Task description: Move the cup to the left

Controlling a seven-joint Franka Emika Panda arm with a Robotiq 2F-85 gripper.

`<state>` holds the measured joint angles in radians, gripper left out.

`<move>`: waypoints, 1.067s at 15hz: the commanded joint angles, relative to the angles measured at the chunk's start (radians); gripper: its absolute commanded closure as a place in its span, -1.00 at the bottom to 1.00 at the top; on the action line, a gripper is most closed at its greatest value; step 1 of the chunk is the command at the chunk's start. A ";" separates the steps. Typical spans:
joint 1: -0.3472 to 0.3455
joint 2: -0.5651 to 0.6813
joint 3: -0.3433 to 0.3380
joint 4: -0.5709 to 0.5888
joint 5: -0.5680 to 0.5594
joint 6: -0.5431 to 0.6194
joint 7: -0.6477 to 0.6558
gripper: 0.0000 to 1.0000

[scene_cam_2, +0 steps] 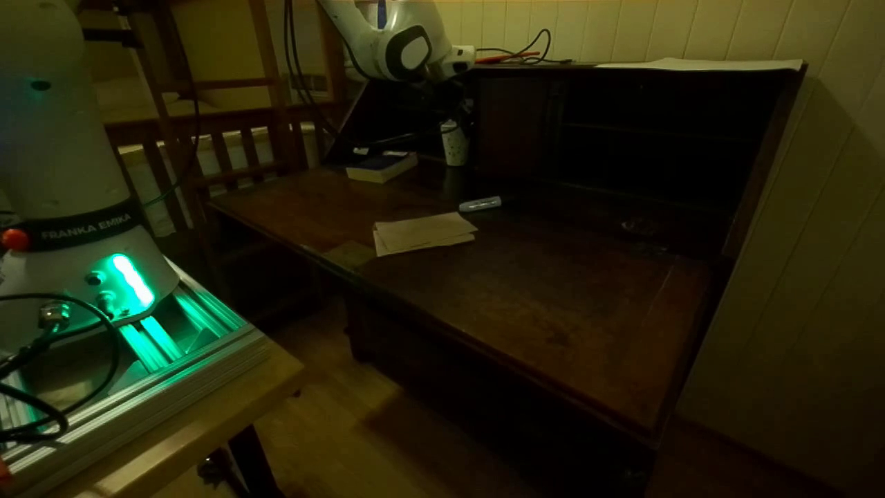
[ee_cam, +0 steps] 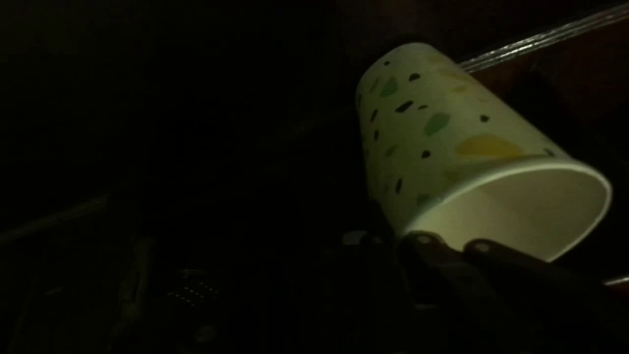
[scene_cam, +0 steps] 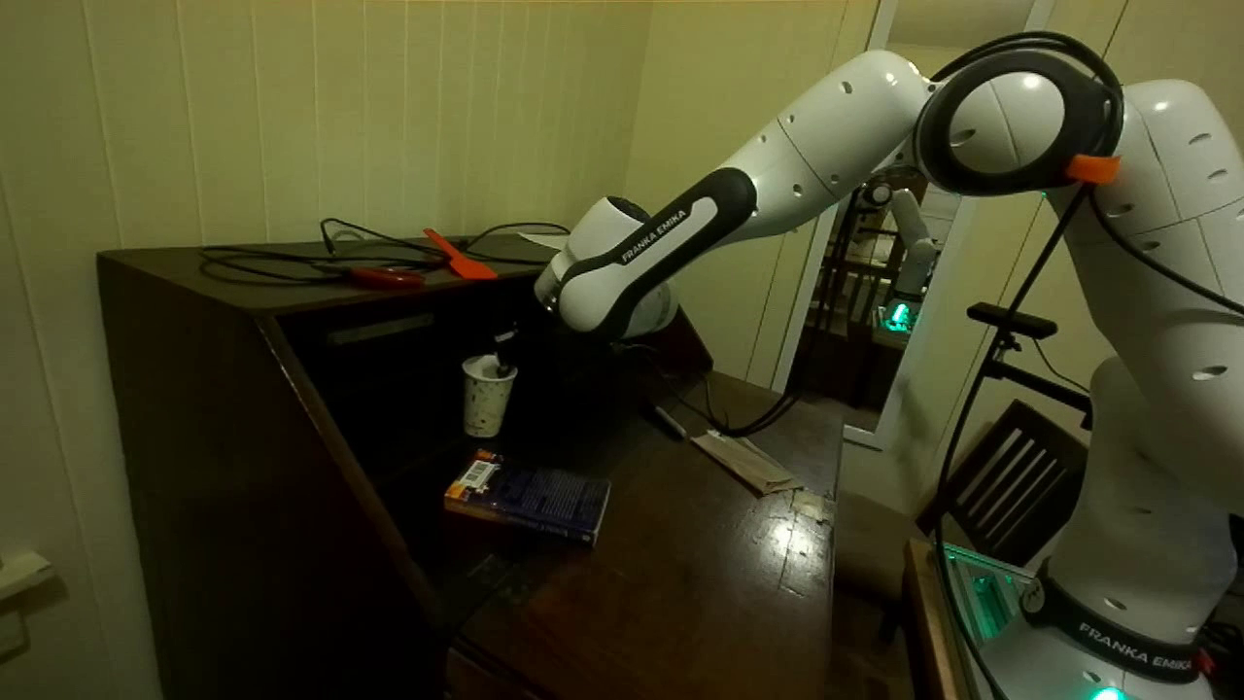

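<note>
"In both exterior views we see the cup near the book."
"Only our wrist view shows its green and yellow pattern; there the claw pinches its rim, closed tight."

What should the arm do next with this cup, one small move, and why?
Probably ease the cup gently left, keeping it upright: the jaws are shut on its rim, and the book lies on that side. Whether the cup is lifted is unclear.
</note>
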<state>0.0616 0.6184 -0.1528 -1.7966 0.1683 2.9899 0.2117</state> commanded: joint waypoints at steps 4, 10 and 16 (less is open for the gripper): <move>0.021 0.039 -0.015 0.056 -0.009 -0.009 0.086 0.97; -0.002 0.011 0.011 0.041 0.003 -0.008 0.086 -0.11; -0.017 -0.049 0.017 -0.014 -0.013 -0.034 0.048 -0.93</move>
<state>0.0636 0.6232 -0.1517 -1.7649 0.1688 2.9823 0.2813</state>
